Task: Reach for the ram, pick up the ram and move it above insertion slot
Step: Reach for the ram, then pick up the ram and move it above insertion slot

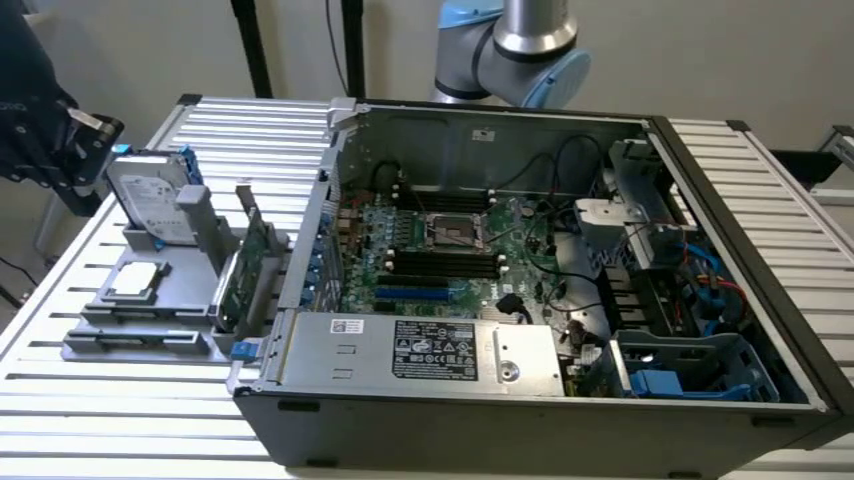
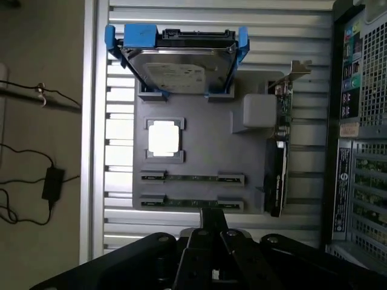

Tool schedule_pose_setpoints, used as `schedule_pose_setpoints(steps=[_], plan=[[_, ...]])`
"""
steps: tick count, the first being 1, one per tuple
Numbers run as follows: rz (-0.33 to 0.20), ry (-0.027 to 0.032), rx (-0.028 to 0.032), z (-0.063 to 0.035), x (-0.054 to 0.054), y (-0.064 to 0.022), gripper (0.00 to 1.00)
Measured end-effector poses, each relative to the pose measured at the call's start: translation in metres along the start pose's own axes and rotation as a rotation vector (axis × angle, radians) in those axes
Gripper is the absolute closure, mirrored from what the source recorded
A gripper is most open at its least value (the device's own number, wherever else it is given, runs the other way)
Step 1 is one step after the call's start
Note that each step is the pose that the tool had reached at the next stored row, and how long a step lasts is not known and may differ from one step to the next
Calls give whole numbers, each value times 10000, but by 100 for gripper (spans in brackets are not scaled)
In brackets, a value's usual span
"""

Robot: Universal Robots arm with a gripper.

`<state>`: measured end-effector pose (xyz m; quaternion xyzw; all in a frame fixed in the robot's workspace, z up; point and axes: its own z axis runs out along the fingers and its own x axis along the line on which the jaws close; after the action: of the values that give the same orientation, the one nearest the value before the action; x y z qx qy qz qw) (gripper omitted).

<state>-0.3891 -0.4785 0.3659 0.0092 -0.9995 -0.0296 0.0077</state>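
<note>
Two ram sticks (image 2: 192, 177) lie side by side in the gray holder (image 2: 202, 148), along its edge farthest from the hard drive (image 2: 181, 66). The gripper (image 2: 213, 215) hangs near that edge, closed and empty; lowering it unopened could knock a stick.

— What's the arm (image 1: 514, 45) looking like?
— It's showing a rounded silver-grey joint and wearing pale blue caps.
— And the pincer (image 2: 213, 229)?
— It's showing matte black, angular links, with small round screws sitting in them.
</note>
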Motion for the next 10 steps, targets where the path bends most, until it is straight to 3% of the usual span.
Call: schedule_pose_setpoints(steps=[2, 10], plan=[[-3, -1, 37, 7, 24, -1, 89], [-5, 1, 42, 6, 24, -1, 89]])
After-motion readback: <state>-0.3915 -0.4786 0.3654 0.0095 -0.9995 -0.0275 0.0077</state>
